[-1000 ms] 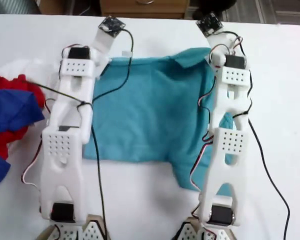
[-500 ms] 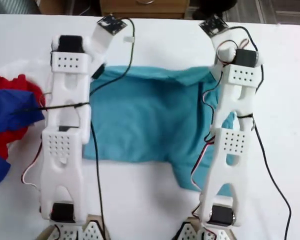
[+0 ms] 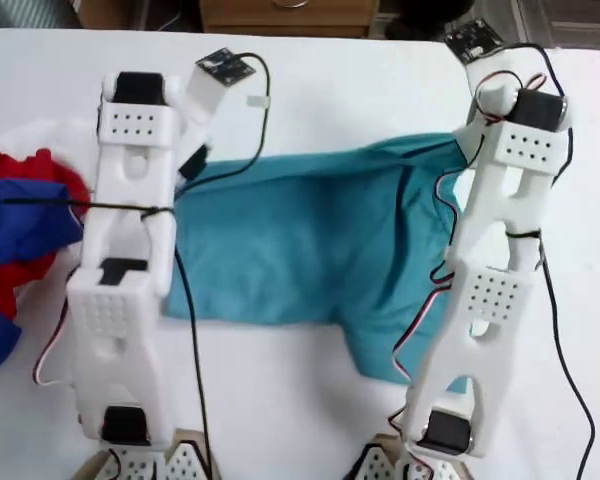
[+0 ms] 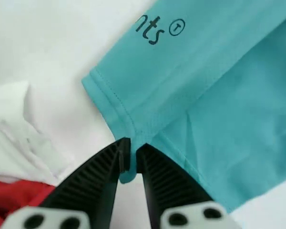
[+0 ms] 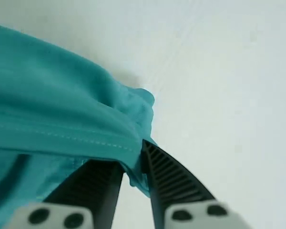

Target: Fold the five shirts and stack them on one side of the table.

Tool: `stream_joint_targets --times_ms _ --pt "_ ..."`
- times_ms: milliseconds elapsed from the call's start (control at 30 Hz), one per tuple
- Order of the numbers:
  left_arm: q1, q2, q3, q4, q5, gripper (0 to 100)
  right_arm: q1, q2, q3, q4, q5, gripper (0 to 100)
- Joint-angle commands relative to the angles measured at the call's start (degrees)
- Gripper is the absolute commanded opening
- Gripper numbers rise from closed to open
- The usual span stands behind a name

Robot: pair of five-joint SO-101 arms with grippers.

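A teal shirt (image 3: pixel 310 240) lies spread between the two arms on the white table (image 3: pixel 310 90). My left gripper (image 4: pixel 131 155) is shut on the shirt's hemmed corner (image 4: pixel 126 176), seen at the shirt's far left edge (image 3: pixel 195 165) in the high view. My right gripper (image 5: pixel 133 164) is shut on a bunched fold of the teal shirt (image 5: pixel 62 119) at its far right corner (image 3: pixel 460 150). The far edge of the shirt is lifted and pulled taut between both grippers.
A pile of red (image 3: pixel 35 175), blue (image 3: pixel 20 225) and white (image 3: pixel 40 135) shirts lies at the table's left edge. White and red cloth (image 4: pixel 19 143) lies close to my left gripper. A wooden cabinet (image 3: pixel 290 12) stands beyond the table's far edge.
Both arms have drawn the shirt's far edge back toward the near side. The right arm has swung out to the right, stretching the cloth.
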Motion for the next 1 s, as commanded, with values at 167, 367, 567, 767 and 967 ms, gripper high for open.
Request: stream_joint_targets --times_ms 167,367,567,767,967 --pt "0.35 -12.04 11.21 -1.67 -0.62 3 -1.36 -23.43 24.62 1.27 0.00 2.1" --pt "0.00 -19.08 23.87 -6.68 -0.79 3 -1.19 -33.10 40.53 -0.92 0.00 2.1" --pt "0.26 -30.42 39.96 -14.15 -0.79 3 -1.19 -44.88 58.29 -8.13 0.00 2.1" --pt "-0.09 -40.09 54.73 -18.37 -3.08 3 -0.92 -61.05 84.92 -19.38 3.87 2.1" --pt "-0.09 -45.89 63.34 -20.31 -3.52 3 2.15 -75.47 104.35 -26.51 7.38 2.1"
